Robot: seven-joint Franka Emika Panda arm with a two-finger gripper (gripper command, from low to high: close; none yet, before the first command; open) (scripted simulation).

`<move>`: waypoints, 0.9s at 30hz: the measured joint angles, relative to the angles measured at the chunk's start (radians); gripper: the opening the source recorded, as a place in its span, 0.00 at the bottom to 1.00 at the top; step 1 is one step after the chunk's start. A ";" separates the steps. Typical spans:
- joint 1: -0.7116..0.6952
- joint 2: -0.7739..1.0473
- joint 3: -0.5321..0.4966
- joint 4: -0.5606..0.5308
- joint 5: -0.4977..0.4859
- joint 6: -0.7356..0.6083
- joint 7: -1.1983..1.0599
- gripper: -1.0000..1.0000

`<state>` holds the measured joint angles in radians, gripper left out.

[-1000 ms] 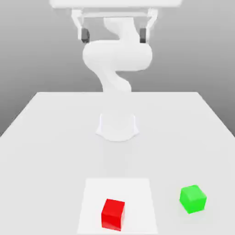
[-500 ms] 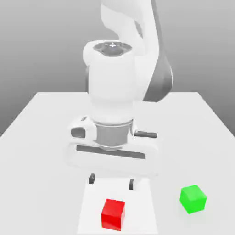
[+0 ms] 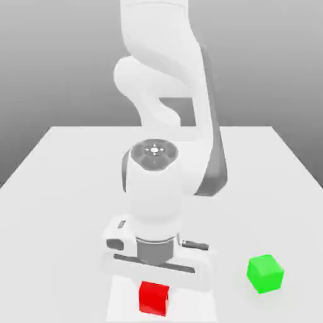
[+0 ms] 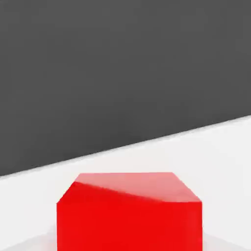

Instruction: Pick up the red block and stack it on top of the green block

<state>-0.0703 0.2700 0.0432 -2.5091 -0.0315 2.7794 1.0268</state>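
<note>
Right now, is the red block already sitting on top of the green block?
No: in the exterior view the red block sits on the table under the hand, while the green block stands apart toward the exterior view's right.

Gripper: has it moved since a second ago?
Yes. In the exterior view the gripper has come down from the top of the picture to sit right over the red block, on the table; the green block is untouched.

The white arm bent steeply forward and down, wrist vertical, its hand (image 3: 154, 285) pointed downward with fingers closed.
</note>
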 joint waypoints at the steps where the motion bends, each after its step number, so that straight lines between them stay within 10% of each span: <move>1: -0.001 -0.035 0.002 -0.005 0.005 -0.029 -0.004 0.00; 10: 0.262 -0.192 0.224 -0.052 -0.004 -0.143 0.028 0.00; 15: 0.308 -0.050 0.187 -0.046 -0.106 -0.012 0.106 0.00; 16: 0.314 -0.032 0.179 -0.045 -0.118 0.004 0.114 1.00; 27: 0.302 -0.160 0.207 -0.052 -0.032 -0.111 0.053 1.00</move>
